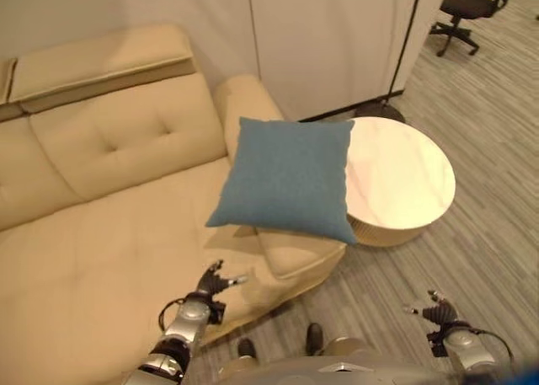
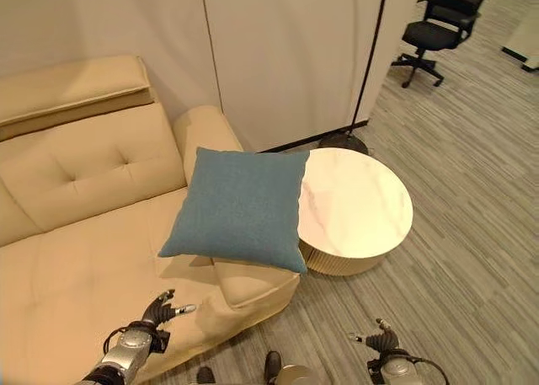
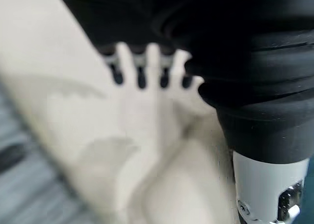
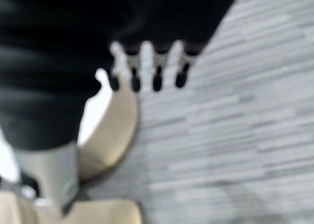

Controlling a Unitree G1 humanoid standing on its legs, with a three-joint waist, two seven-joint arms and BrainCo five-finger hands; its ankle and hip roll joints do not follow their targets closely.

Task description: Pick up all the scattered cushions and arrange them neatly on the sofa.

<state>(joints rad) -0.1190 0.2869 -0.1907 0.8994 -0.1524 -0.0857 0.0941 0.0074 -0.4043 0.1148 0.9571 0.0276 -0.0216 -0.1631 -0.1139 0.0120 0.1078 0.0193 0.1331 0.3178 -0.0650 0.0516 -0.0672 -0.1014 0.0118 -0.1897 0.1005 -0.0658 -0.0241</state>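
Observation:
A blue square cushion [image 1: 288, 177] lies across the right armrest of the cream sofa [image 1: 101, 233], one corner overhanging the round table. My left hand [image 1: 212, 285] hovers low over the sofa's front edge, below and left of the cushion, fingers straight and holding nothing. Its fingers [image 3: 142, 74] point along the cream upholstery in the left wrist view. Over the carpet at the lower right, my right hand [image 1: 438, 311] is open and empty too. In the right wrist view its fingers [image 4: 157, 77] point at the table's side and the floor.
A round white marble-topped table [image 1: 404, 179] stands right beside the sofa's armrest. A white partition wall [image 1: 328, 40] stands behind it, with a dark lamp base at its foot. A black office chair [image 1: 467, 10] is at the far right. Grey striped carpet [image 1: 488, 250] lies to the right.

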